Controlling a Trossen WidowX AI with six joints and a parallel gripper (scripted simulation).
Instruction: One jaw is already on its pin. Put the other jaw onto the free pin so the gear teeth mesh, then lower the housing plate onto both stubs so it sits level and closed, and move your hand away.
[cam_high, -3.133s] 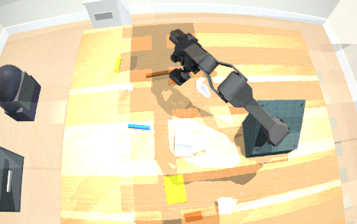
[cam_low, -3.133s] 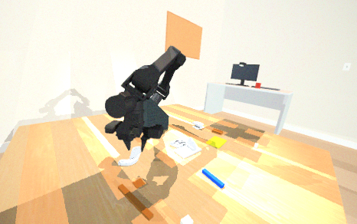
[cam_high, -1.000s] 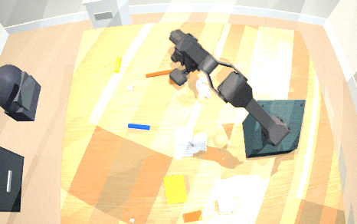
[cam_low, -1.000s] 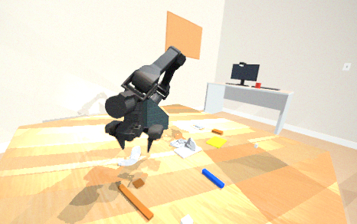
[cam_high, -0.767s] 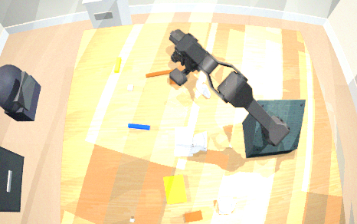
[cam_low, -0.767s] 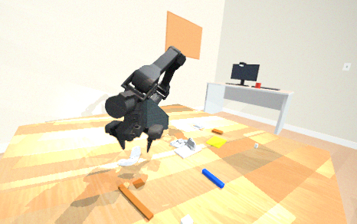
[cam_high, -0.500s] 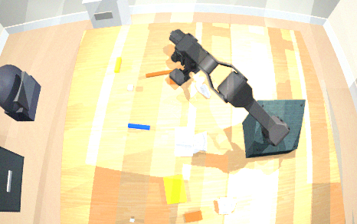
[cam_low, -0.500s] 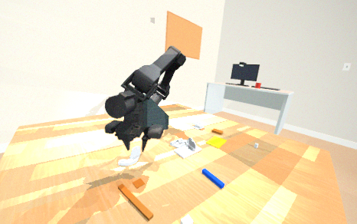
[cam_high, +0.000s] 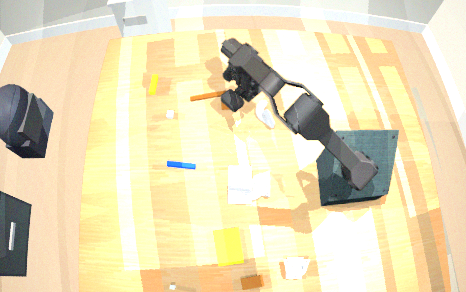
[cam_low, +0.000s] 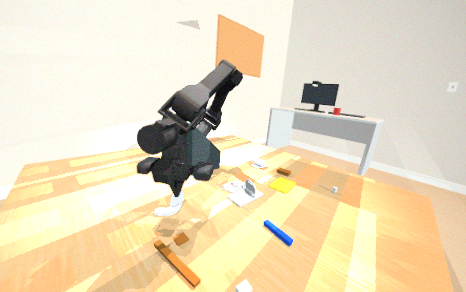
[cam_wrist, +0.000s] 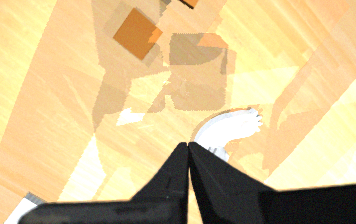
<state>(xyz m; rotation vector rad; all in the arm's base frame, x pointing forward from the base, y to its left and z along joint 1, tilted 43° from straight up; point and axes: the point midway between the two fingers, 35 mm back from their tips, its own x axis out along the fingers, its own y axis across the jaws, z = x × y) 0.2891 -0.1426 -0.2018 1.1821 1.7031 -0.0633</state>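
The gripper is shut, its two fingertips touching, with nothing seen between them. A curved white toothed jaw is right at the fingertips; in the wrist view the right finger hides its stem, so contact is unclear. A white base plate stands away from the gripper, with a grey upright part on it. A white piece lies against its side. Another white part lies farther off; which is the housing plate is unclear.
An orange bar and brown block lie near the gripper. A blue bar, yellow square, yellow bar and small white cube lie around.
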